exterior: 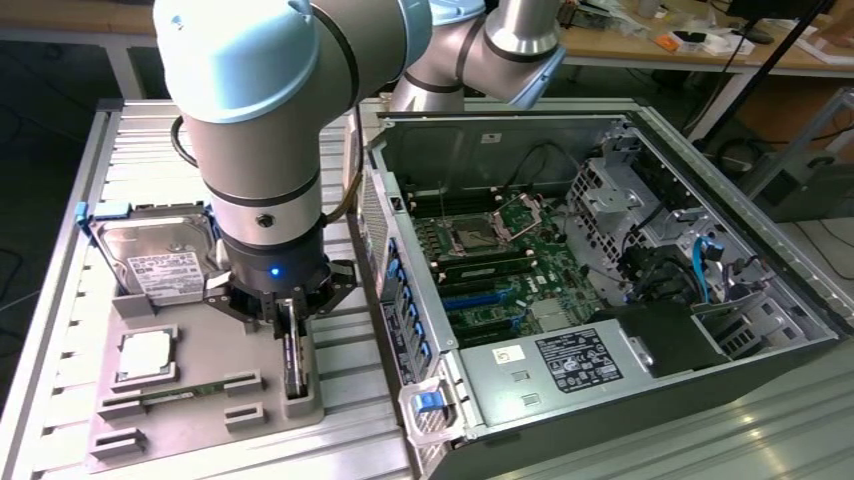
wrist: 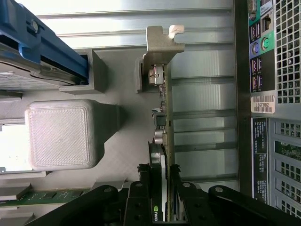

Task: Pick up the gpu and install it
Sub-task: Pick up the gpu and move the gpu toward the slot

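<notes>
The gpu [exterior: 296,368] stands on its long edge in a slot of the grey fixture plate [exterior: 200,430], beside the open computer case [exterior: 641,180]. My gripper [exterior: 290,318] is directly over it, pointing down. In the wrist view the gpu [wrist: 165,117] is a thin board with a silver end bracket [wrist: 159,44] at its far end. My gripper [wrist: 161,190] straddles its near end, and the black fingers [wrist: 143,190] press against both faces of the card. The card still sits in its slot.
On the fixture plate are a hard drive [exterior: 158,255] with blue rails, a CPU [exterior: 144,357] and a green RAM stick [exterior: 180,393]. The case's motherboard [exterior: 494,260] lies exposed. The case's rear panel [wrist: 273,94] runs close alongside the card.
</notes>
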`<action>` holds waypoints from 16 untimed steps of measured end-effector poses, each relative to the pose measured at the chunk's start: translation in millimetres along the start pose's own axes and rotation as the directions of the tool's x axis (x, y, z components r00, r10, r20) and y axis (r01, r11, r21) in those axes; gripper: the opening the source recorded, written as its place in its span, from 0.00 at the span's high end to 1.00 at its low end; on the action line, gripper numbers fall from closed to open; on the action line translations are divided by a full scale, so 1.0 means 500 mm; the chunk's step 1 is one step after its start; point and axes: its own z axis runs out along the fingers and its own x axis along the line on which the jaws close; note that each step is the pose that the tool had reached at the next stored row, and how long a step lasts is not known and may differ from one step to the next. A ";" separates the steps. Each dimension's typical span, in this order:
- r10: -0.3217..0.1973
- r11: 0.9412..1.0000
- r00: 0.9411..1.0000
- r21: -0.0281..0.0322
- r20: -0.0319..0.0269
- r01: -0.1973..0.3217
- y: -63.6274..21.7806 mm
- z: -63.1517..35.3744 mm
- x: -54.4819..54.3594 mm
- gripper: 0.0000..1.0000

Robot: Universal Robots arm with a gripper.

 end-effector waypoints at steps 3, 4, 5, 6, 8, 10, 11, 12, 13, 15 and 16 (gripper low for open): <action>0.000 1.000 1.000 0.000 0.000 0.000 0.000 0.000 0.000 0.73; 0.000 1.000 1.000 0.000 0.000 0.000 0.000 0.000 0.000 0.73; 0.000 1.000 1.000 0.000 0.000 0.000 0.000 0.000 0.000 0.73; 0.000 1.000 1.000 0.000 0.000 0.000 0.000 0.000 0.000 0.73; 0.000 1.000 1.000 0.000 0.000 0.000 0.000 -0.002 0.000 0.73; 0.000 1.000 1.000 0.000 0.000 0.000 0.000 -0.005 0.000 0.73; 0.000 1.000 1.000 0.000 0.000 0.000 0.000 -0.006 0.000 0.73; 0.000 1.000 1.000 0.000 0.000 0.000 0.000 -0.008 0.000 0.73; 0.000 1.000 1.000 0.000 0.000 0.000 0.000 -0.010 0.000 0.73; 0.000 1.000 1.000 0.000 0.000 0.000 0.000 -0.014 0.000 0.73; 0.000 1.000 1.000 0.000 0.000 0.000 0.000 -0.016 -0.001 0.73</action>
